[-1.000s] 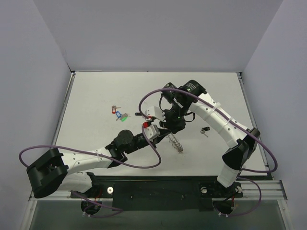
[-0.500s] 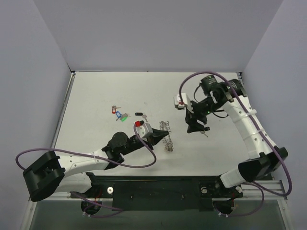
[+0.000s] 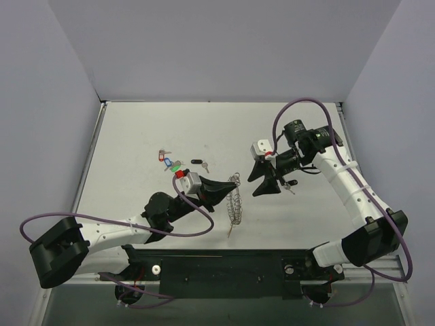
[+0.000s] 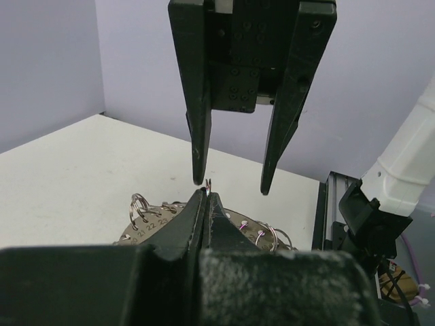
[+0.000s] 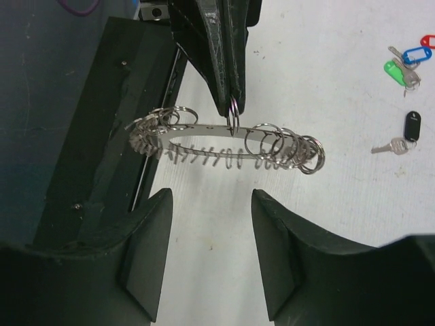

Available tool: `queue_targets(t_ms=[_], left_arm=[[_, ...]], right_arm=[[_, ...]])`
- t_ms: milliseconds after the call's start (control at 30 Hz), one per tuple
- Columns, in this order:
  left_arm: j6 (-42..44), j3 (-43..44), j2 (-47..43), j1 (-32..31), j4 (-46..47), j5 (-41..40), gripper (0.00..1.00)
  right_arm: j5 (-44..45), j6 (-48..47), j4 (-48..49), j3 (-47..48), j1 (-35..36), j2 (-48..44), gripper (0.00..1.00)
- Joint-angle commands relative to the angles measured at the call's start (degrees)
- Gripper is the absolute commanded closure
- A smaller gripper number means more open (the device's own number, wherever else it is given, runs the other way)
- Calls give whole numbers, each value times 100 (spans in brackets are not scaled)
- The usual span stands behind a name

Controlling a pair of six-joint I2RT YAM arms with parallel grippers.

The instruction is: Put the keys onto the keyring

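We hold the keyring (image 5: 224,146) aloft, left tool (image 3: 228,186) clenched on one small ring, so it faces our right tool (image 3: 257,187), released and empty. The keys (image 3: 170,163) lie apart on the tabletop (image 3: 136,136).

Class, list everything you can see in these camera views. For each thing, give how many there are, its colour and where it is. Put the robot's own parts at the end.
keyring: one, silver, fringed with small rings, hanging from the left hand.
tagged keys: three, with red, blue and green tags, bunched on the table's left half.
black-tagged key: one, silver, just right of that bunch.
another black-tagged key: one, silver, on the table beside the right hand.
table: one, white.
cables: two, purple, one looping along each arm.
left hand: black, shut on the keyring.
right hand: black, open, facing the keyring.
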Motion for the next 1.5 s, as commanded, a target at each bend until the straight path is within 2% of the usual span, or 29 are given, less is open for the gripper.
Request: queue_targets(t_ms=[0, 433, 933, 1133, 1300, 1467], left_arm=[[-256, 77, 36, 15, 900, -54, 100], [-379, 121, 283, 24, 1190, 8, 100], [-572, 112, 564, 15, 1498, 104, 100], [-616, 130, 652, 15, 1577, 113, 100], [-616, 112, 634, 15, 1586, 104, 100], [-625, 104, 634, 15, 1577, 131, 100]], right_arm=[[-676, -89, -20, 70, 201, 74, 57], [-676, 69, -11, 219, 280, 215, 68], [-676, 157, -11, 351, 351, 338, 71], [-667, 175, -11, 316, 386, 356, 77], [-632, 210, -20, 351, 473, 443, 86], [-606, 228, -11, 360, 509, 496, 90]])
